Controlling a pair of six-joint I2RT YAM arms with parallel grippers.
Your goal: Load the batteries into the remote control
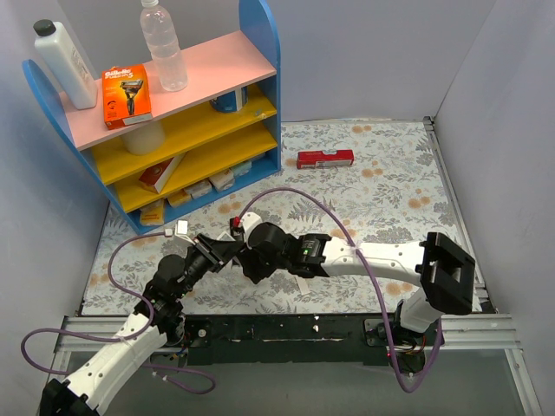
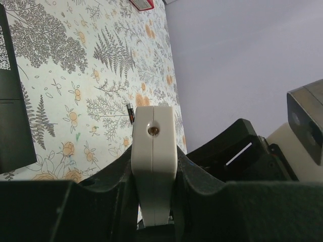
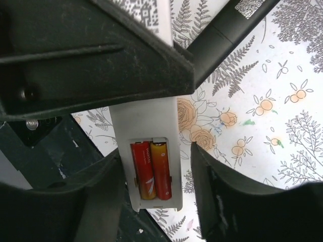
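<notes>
Top view: both arms meet over the near-left part of the table (image 1: 381,208), but the wrists hide the remote, and I can't read either gripper from there.

Left wrist view: left gripper (image 2: 154,161) is pinching the white remote (image 2: 154,151) by its end, with black fingers (image 2: 118,176) pressed on both sides. The remote is held off the table. Only this view shows a loose battery (image 2: 130,112), dark with an orange band, lying on the floral cloth beyond the remote tip.

Right wrist view: this is the only view showing the remote's open compartment. Two red-orange batteries (image 3: 150,170) sit side by side inside, with no cover on. Right gripper (image 3: 154,156) is spread and straddles the remote. Cloth shows between the remote and one finger (image 3: 217,191). I can't tell whether the other finger touches it.
</notes>
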